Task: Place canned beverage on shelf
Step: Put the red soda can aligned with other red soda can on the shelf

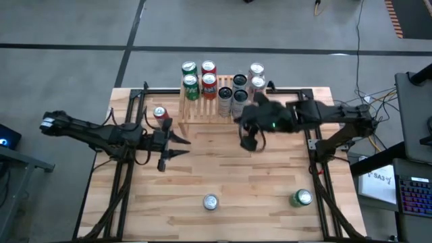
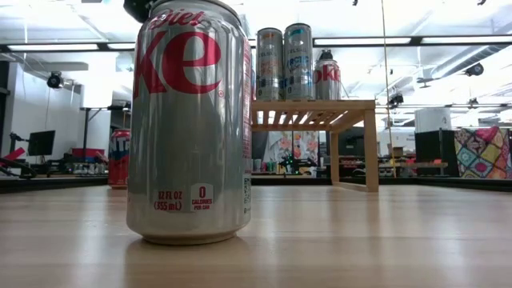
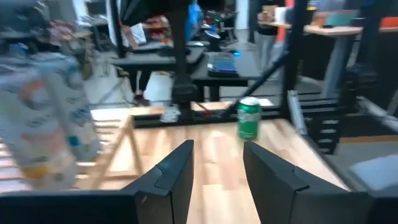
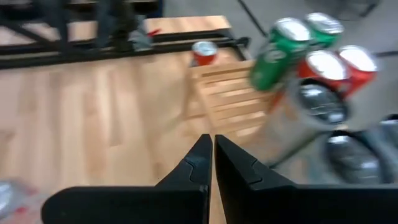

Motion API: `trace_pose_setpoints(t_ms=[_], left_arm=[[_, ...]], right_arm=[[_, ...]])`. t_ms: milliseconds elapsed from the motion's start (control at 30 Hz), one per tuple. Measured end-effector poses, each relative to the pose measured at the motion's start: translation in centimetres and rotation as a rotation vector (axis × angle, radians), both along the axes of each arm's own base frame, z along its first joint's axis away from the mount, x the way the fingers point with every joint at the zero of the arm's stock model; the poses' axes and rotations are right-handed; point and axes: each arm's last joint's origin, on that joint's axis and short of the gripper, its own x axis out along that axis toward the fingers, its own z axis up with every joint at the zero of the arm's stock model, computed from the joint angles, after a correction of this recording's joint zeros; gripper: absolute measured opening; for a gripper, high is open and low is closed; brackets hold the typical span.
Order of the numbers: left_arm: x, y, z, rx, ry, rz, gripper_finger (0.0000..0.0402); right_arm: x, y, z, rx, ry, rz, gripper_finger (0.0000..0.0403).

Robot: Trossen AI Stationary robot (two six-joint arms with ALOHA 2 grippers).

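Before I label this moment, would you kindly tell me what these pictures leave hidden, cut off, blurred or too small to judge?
- Low view: the Diet Coke can up close hides much of the shelf and both pincers.
- Left wrist view: a pale can beside the left pincer is blurred; its label is unreadable.
- Right wrist view: cans on the shelf are smeared, and the picture's edge cuts some off.
- High view: the brand on the green can is too small to read.

A keyboard (image 1: 413, 194) sits right of the wooden table (image 1: 223, 175).
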Motion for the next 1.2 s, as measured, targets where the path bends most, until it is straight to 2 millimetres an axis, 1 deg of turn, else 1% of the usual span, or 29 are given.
trace_pose_setpoints(t_ms=[100, 200, 333, 400, 500, 633, 767, 900, 1000, 1067, 1200], left_arm=[[0.4, -0.3, -0.4, -0.031, 0.026, -0.018, 0.0125], [1.0, -0.4, -1.0, -0.059, 0.054, -0.013, 0.0125], [1.7, -0.6, -1.4, -0.053, 0.069, -0.011, 0.0125], [1.8, -0.6, -1.0, -0.009, 0.059, -0.013, 0.0125], [1.2, -0.5, -0.2, 0.065, 0.073, -0.019, 0.0125], [-0.7, 0.0, 0.0, 0.104, 0.179, -0.01, 0.0125], [-2.9, 0.8, 0.3, 0.015, 0.261, 0.128, 0.0125], [-4.5, 1.4, -0.2, -0.149, 0.347, 0.271, 0.0125], [-5.3, 1.7, -0.3, -0.256, 0.397, 0.384, 0.0125], [-5.6, 2.1, 0.0, -0.242, 0.422, 0.466, 0.0125], [-5.9, 3.0, 1.4, -0.17, 0.434, 0.653, 0.0117]], right_arm=[[0.0, 2.0, -0.6, 0.02, 0.007, 0.05, 0.0009], [0.0, 3.4, -1.1, 0.031, 0.01, 0.088, 0.0009], [0.4, 4.6, -2.3, 0.035, 0.022, 0.113, 0.0009], [0.8, 4.9, -3.1, 0.036, 0.015, 0.121, 0.0009], [1.2, 5.0, -4.3, 0.054, 0.014, 0.108, 0.0009], [1.5, 5.0, -5.9, 0.078, 0.034, 0.082, 0.0009], [2.1, 5.2, -6.8, 0.097, -0.018, 0.073, 0.0009], [2.0, 5.7, -7.3, 0.057, -0.022, 0.039, 0.0009], [1.8, 6.3, -7.5, 0.015, -0.019, 0.017, 0.0009], [1.7, 6.5, -7.5, -0.017, -0.015, 0.024, 0.0009], [1.7, 6.4, -7.5, -0.058, 0.001, 0.048, 0.0009]])
